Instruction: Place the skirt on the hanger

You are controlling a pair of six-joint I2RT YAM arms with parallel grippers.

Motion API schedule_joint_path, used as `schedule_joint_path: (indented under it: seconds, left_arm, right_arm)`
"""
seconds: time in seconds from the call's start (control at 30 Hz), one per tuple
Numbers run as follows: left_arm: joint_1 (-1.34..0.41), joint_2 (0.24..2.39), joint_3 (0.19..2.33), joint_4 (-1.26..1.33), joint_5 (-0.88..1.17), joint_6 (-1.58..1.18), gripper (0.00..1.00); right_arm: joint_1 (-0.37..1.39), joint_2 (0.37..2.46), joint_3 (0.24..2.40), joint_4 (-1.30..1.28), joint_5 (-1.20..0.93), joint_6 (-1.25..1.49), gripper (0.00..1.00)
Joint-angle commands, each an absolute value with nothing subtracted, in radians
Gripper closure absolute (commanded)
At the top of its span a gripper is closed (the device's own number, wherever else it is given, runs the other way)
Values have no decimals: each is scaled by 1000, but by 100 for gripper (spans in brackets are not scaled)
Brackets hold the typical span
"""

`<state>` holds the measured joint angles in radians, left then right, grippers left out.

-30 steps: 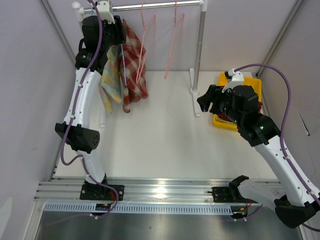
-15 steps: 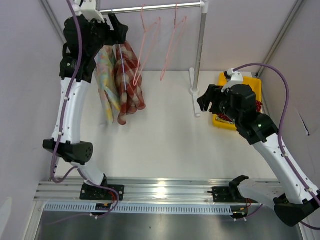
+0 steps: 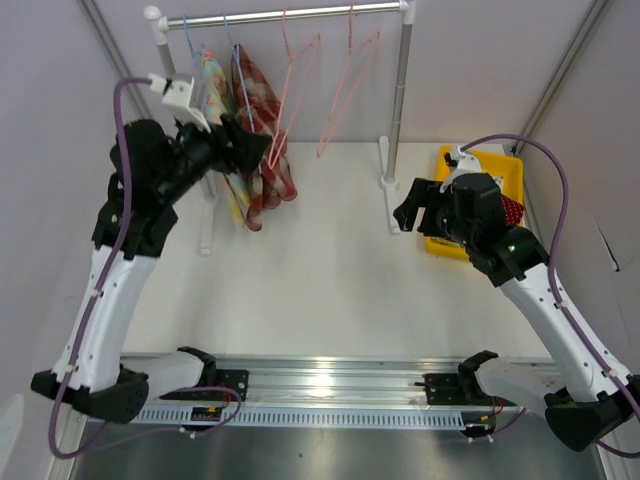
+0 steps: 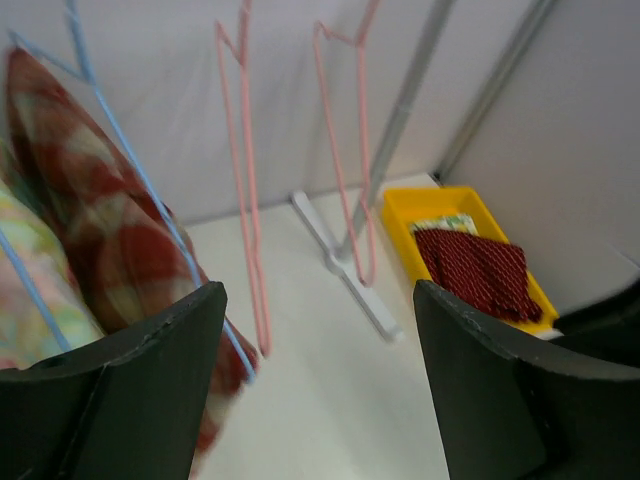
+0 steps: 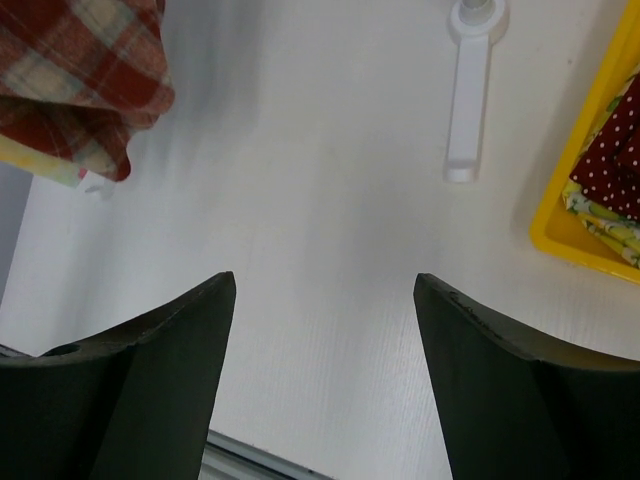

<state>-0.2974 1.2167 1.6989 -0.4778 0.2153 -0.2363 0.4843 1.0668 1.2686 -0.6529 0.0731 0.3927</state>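
Red plaid skirt (image 3: 272, 175) hangs on a blue hanger (image 4: 150, 188) at the left end of the far rail (image 3: 300, 12). A yellow floral garment (image 3: 210, 80) hangs just left of it, touching. Two pink hangers (image 4: 255, 280) hang bare on the rail to the right.

Left gripper (image 3: 245, 150) is raised right in front of the skirt, jaws spread wide with nothing between them; skirt sits behind the left finger (image 4: 130, 390) in the wrist view.

Right gripper (image 3: 415, 205) hovers over the table (image 3: 320, 270) near the rack foot, fingers apart and empty.

Yellow bin (image 3: 505, 165) is at far right with a red dotted cloth (image 4: 475, 270) inside.
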Motion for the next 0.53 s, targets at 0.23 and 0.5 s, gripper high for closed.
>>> schedule_joint_path:
  seconds: [0.23, 0.5]
  left_arm:
    - [-485, 826, 1142, -460, 230, -305, 19]
    - [-523, 724, 943, -474, 252, -282, 18]
  right_arm:
    - [476, 991, 1143, -650, 98, 448, 20]
    - [476, 931, 1068, -626, 163, 465, 18]
